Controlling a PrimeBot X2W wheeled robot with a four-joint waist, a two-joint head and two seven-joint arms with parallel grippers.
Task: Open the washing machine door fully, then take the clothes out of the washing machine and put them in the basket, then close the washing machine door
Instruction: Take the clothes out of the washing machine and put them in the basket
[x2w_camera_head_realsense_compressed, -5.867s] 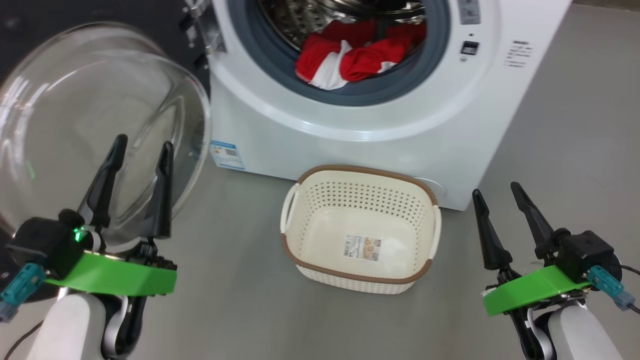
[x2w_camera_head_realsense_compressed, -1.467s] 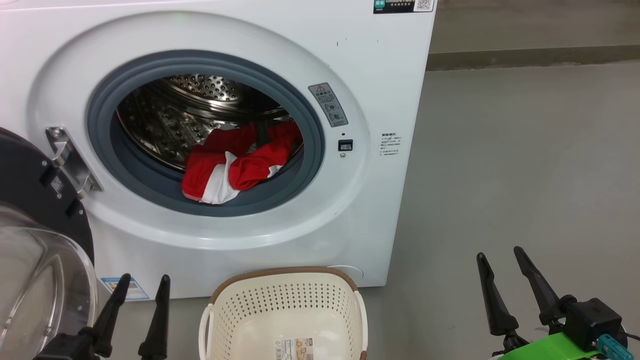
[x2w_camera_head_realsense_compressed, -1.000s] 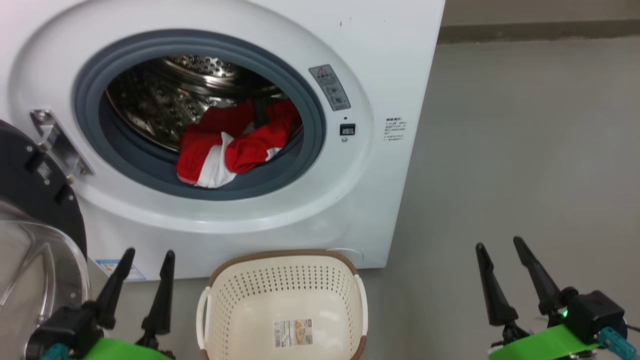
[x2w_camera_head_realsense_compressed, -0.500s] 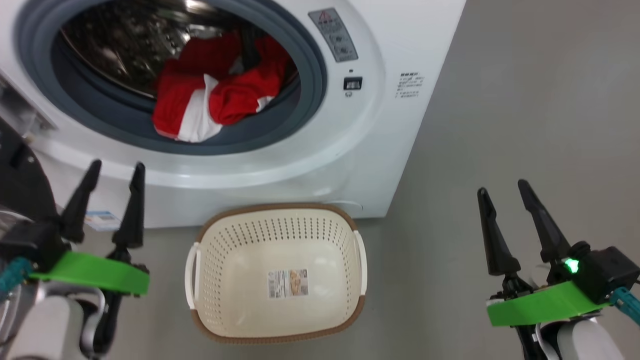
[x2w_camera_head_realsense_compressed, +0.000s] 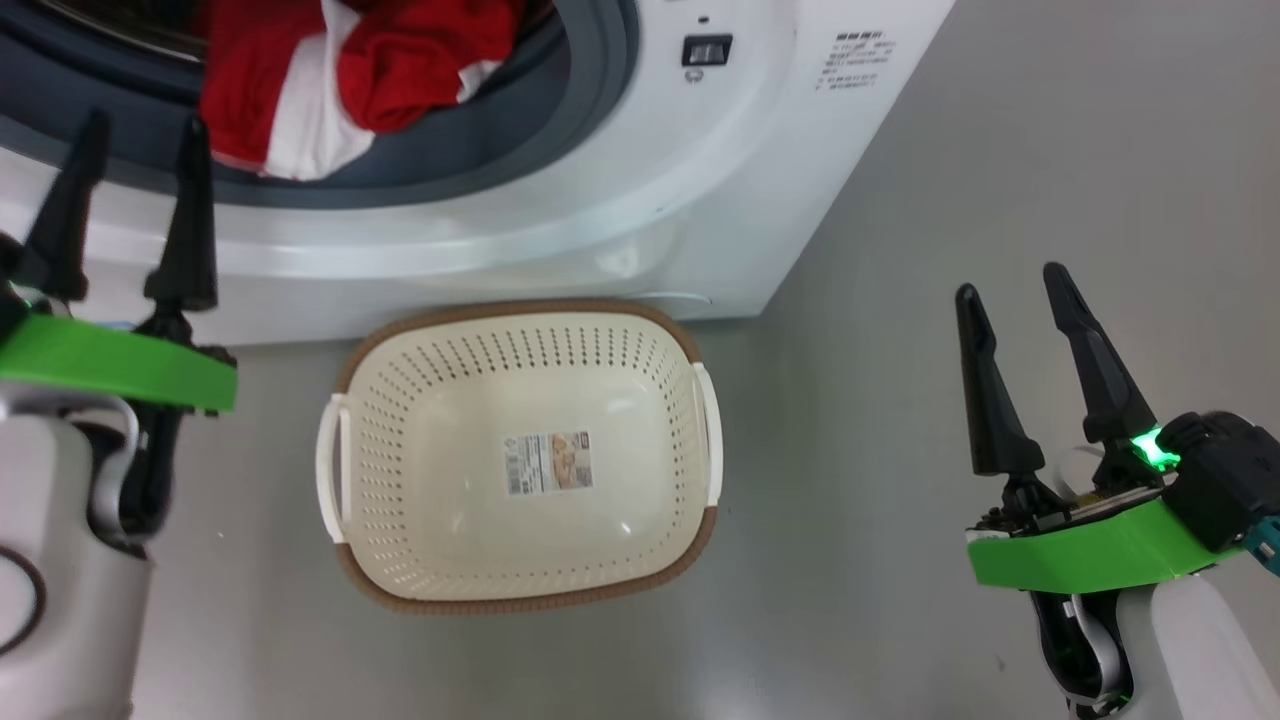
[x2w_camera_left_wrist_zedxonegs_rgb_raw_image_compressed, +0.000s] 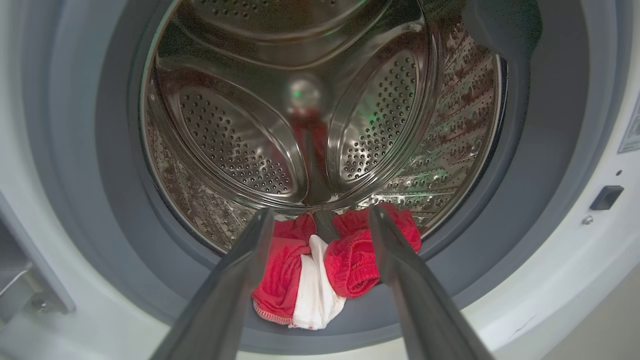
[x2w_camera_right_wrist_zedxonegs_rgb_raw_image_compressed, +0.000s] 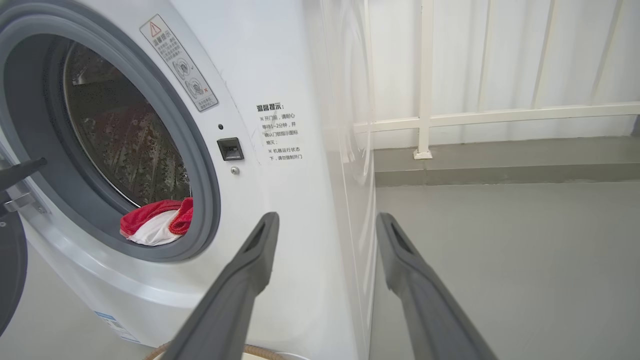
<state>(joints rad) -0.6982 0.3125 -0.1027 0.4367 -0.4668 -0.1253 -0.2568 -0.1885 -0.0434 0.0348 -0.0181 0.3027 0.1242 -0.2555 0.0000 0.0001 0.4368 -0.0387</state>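
While hanging before the drum mouth, left gripper (x2w_camera_head_realsense_compressed: 145, 120): fingers spread wide, empty.
Right gripper (x2w_camera_head_realsense_compressed: 1010, 280): equally wide, empty, over floor right of the washing machine (x2w_camera_head_realsense_compressed: 600, 200).
Clothes (x2w_camera_head_realsense_compressed: 300, 80): heaped at the drum's near lip, unmoved.
Basket (x2w_camera_head_realsense_compressed: 520, 308): on the floor just before the machine.
Change: head camera tipped down; grippers as open as before.
Cut off: drum top; washing machine door (x2w_camera_right_wrist_zedxonegs_rgb_raw_image_compressed: 7, 270), a dark sliver at left.

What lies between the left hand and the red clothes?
Nothing solid. In the left wrist view the open left hand points straight at the clothes, which lie on the grey rubber ring, with only air before them.
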